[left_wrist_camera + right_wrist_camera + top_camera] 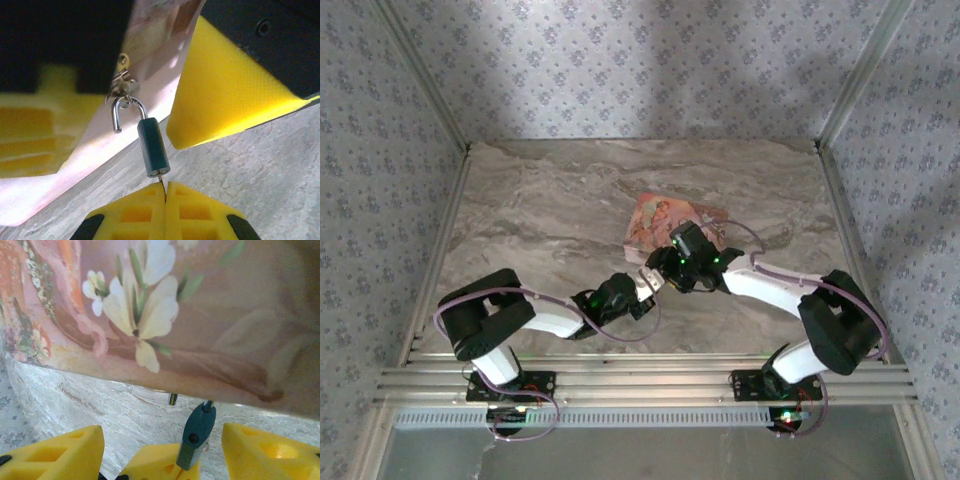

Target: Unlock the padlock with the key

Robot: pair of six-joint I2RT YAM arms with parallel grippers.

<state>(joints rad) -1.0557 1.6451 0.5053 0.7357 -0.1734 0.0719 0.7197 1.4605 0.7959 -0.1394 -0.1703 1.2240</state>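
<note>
Flowers are printed on the pink box [210, 315] — the key [161, 181] is mostly hidden, pinched in the left gripper [165, 194]; the right gripper [161, 436] is spread wide.

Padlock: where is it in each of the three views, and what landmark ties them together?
Top external: too small to pick out, at the near edge of the pink box.
Left wrist: padlock at centre, hanging below the box's edge.
Right wrist: padlock at bottom centre, just below the box.
Shared landmark: the pink box.
</note>
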